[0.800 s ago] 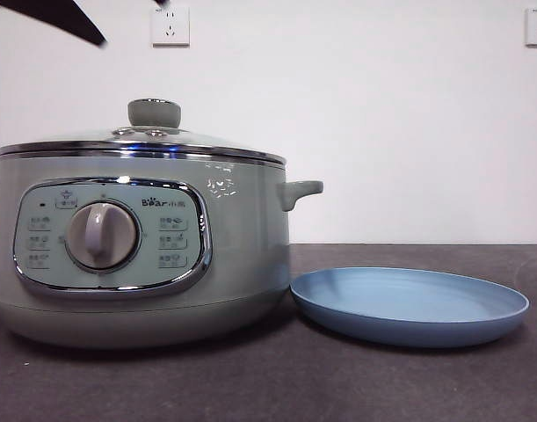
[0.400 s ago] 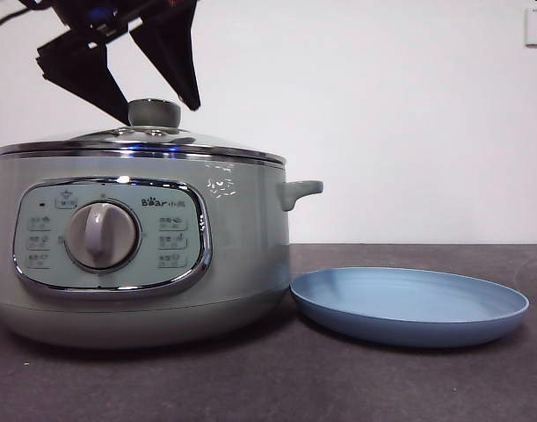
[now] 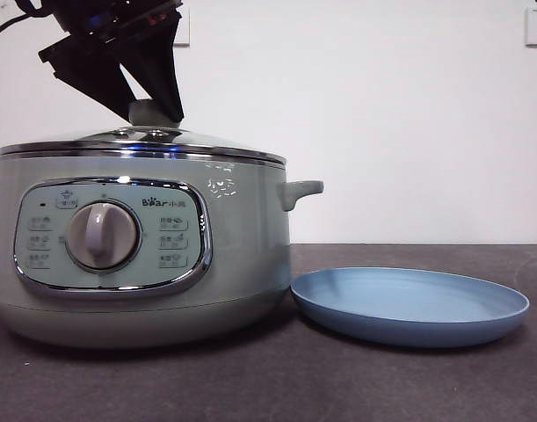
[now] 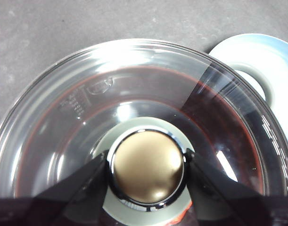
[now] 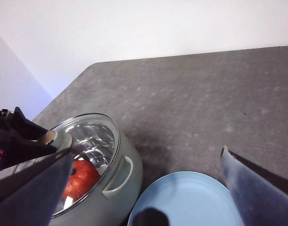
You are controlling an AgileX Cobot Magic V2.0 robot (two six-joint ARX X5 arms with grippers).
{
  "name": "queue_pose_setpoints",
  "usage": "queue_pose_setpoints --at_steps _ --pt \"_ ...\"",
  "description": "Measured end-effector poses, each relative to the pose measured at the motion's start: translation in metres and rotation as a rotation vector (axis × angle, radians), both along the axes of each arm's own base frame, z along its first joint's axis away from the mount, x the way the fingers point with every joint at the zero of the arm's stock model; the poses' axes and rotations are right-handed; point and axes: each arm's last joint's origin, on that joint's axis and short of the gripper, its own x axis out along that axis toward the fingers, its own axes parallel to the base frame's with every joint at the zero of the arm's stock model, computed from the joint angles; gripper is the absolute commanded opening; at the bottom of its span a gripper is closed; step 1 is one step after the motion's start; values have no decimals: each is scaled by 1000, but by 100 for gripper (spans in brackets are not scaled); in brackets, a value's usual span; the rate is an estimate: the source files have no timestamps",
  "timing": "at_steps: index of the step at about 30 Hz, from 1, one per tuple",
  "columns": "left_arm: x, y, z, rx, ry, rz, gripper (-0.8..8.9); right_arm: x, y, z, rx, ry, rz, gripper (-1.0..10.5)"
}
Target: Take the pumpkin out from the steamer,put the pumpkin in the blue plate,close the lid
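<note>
The left end effector (image 4: 147, 170) has its jaws pinching the knob of the lid (image 3: 145, 141), which sits on the steamer (image 3: 242, 255). The right wrist view shows the pumpkin (image 5: 82, 176) under the glass; the right end effector (image 5: 146, 181) hangs spread above the blue plate (image 3: 409, 303).

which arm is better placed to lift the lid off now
Left. Its tool already has both jaws against the knob of the chrome-rimmed glass lid on the sage-green steamer. The right tool hangs open, high above the round blue plate.
</note>
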Motion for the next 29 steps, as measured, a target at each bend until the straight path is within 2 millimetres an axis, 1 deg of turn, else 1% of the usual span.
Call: queue_pose_setpoints --at_steps 12,15,18,23,25,29 --pt "-2 1 2 -2 -16 -2 -9 0 1 -1 10 13 7 564" --pt "-9 6 12 -5 -59 14 -8 -1 5 -1 11 15 34 564" --pt "-24 15 33 -17 -161 54 -9 2 12 2 10 18 76 564" --pt "-58 36 70 -55 -332 124 -9 15 31 11 0 35 173 566" --pt "-71 45 80 -64 -385 153 -9 23 42 13 -11 65 223 567" --pt "-100 63 97 -66 -473 223 -9 42 71 14 -54 130 337 572"
